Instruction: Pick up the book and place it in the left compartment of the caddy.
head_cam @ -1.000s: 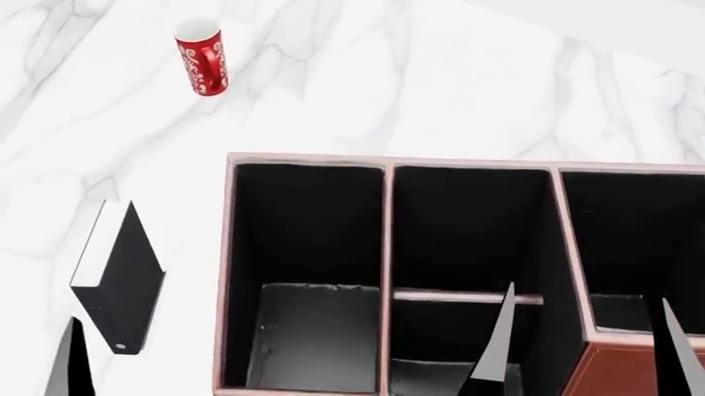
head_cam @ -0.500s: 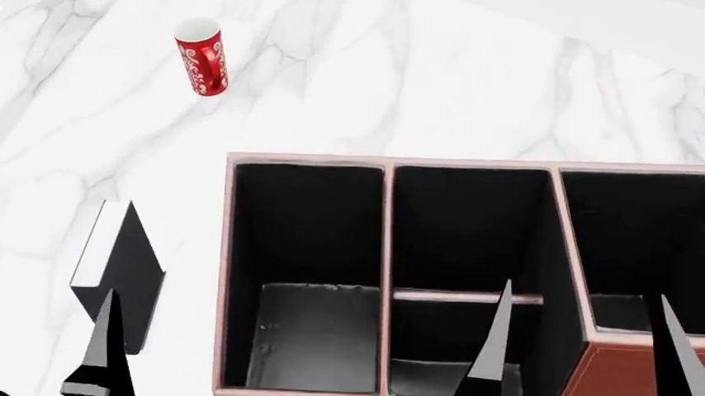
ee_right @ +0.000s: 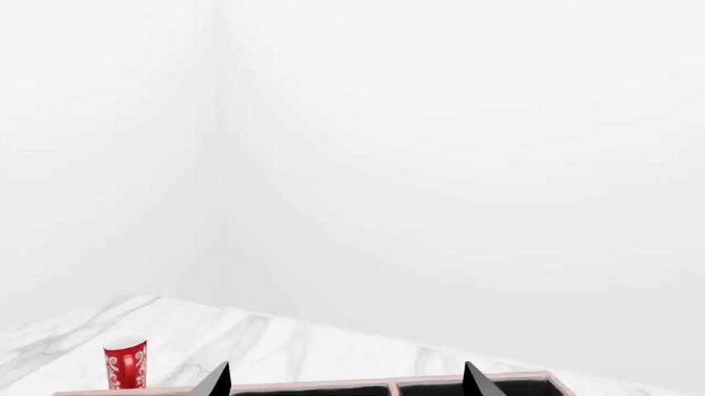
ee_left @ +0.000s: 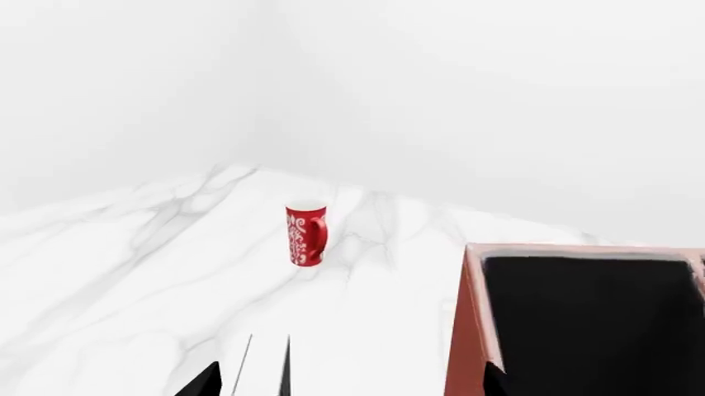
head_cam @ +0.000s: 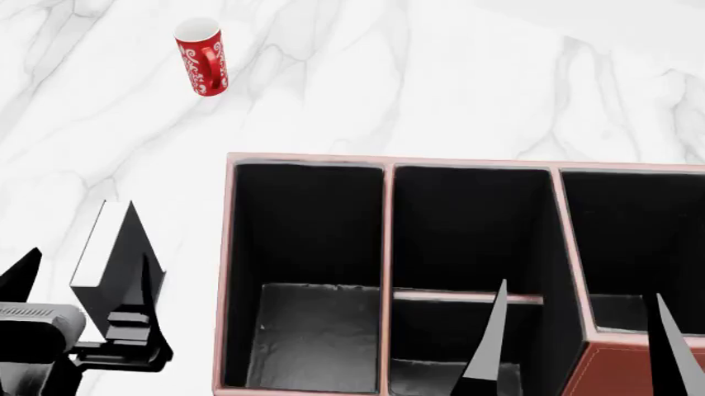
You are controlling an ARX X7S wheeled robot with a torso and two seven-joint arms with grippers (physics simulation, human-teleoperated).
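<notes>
Black book (head_cam: 119, 264) stands upright on the worktop (head_cam: 441, 82), just left of the reddish-brown caddy (head_cam: 226, 272); its left compartment (head_cam: 309, 330) is black-lined.

No text, label, brand or number can be read. The red mug (head_cam: 201, 57), at eleven o'clock on the worktop (head_cam: 441, 82), carries only white curly ornament, too small to read as lettering.

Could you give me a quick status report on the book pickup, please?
Left hand open, straddling the book. Right hand open over the caddy. Book on the table, not lifted. Left compartment unobstructed.
</notes>
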